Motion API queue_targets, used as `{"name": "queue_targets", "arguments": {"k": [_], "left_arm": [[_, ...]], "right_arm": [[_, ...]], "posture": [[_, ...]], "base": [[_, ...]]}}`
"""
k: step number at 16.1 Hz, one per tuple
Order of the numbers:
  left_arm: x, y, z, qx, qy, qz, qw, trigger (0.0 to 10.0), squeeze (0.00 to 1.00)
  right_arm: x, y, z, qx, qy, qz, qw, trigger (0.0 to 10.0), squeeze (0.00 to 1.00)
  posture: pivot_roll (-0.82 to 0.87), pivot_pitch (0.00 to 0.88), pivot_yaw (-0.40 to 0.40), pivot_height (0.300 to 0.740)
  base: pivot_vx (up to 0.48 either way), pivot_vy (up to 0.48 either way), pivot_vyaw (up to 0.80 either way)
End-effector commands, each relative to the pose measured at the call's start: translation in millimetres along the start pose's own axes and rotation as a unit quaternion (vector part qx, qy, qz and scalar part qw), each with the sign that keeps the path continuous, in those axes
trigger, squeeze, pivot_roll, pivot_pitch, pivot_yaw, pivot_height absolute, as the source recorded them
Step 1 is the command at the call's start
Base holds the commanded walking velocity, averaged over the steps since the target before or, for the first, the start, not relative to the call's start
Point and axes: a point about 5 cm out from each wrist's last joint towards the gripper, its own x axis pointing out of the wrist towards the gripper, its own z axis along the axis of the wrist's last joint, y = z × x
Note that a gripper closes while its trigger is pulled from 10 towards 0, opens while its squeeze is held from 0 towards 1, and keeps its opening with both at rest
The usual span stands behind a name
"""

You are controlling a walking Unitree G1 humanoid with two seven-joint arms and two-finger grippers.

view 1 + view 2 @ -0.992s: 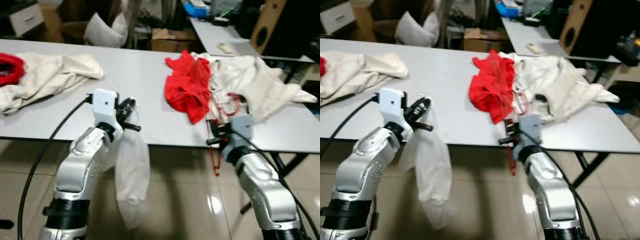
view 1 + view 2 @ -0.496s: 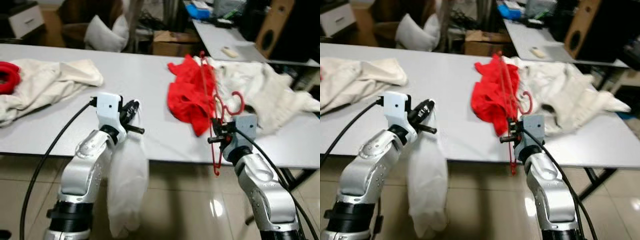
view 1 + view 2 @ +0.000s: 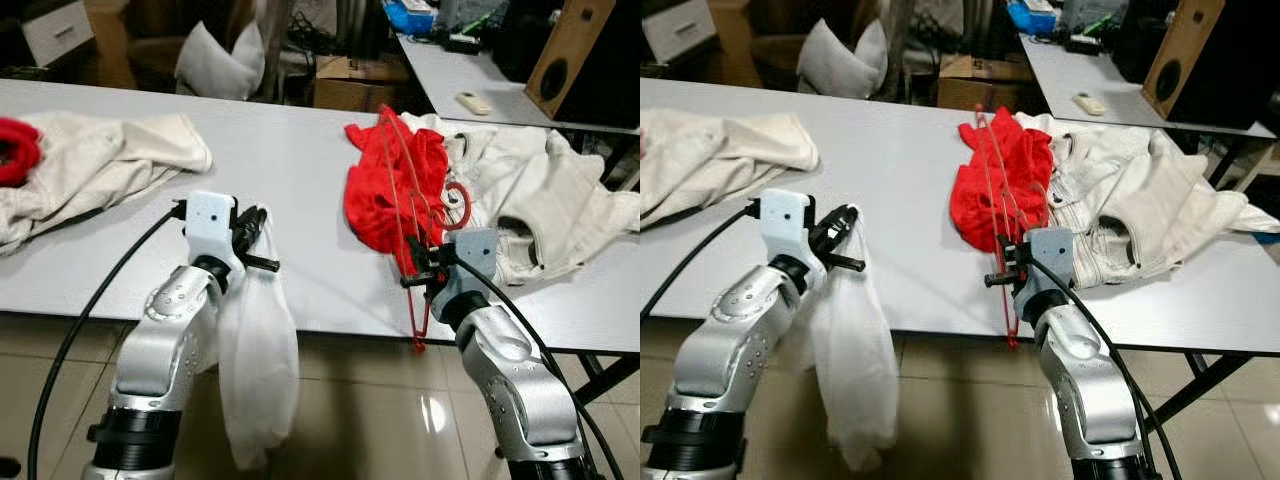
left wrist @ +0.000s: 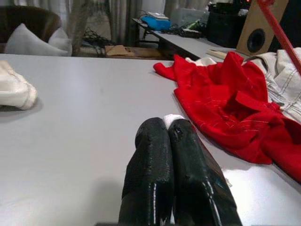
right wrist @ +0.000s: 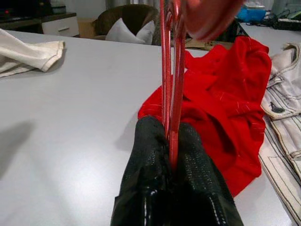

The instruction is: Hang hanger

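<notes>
Hanger (image 3: 412, 215) in right claw (image 3: 418, 268) above grey table (image 3: 280, 160), speaker (image 3: 584, 52) behind

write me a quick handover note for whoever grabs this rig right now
Left gripper: shut on a thin white garment that hangs off the grey table's front edge.
Right gripper: shut on the red wire hanger, held near the front edge by the red crumpled garment.
A cream denim jacket lies to the right of the red one; a cream cloth pile lies at far left.
Done: hanger and white garment both in hand.
Left: nothing hung yet; probably put the garment on the hanger, then hang it.
</notes>
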Motion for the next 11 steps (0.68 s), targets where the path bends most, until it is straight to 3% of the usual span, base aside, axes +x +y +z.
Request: {"name": "queue_targets", "arguments": {"k": [1,4,11], "left_arm": [[1.3,-0.4,6.5,0.007,-0.013,-0.001,1.000,10.0,0.00],[2.0,-1.4,6.9,0.007,-0.014,-0.004,1.000,10.0,0.00],[1.4,-1.2,7.0,0.008,-0.016,-0.004,1.000,10.0,0.00]], "right_arm": [[1.8,-1.3,4.6,-0.006,-0.008,0.000,1.000,10.0,0.00],[2.4,-1.1,4.4,0.002,-0.009,0.003,1.000,10.0,0.00],[1.9,-1.2,1.7,0.000,-0.001,0.001,1.000,10.0,0.00]], "posture": [[-0.15,0.000,-0.058,0.740],[-0.15,0.000,-0.058,0.740],[-0.15,0.000,-0.062,0.740]], "base": [[0.000,0.000,0.00],[0.000,0.090,0.00],[0.000,0.370,-0.20]]}}
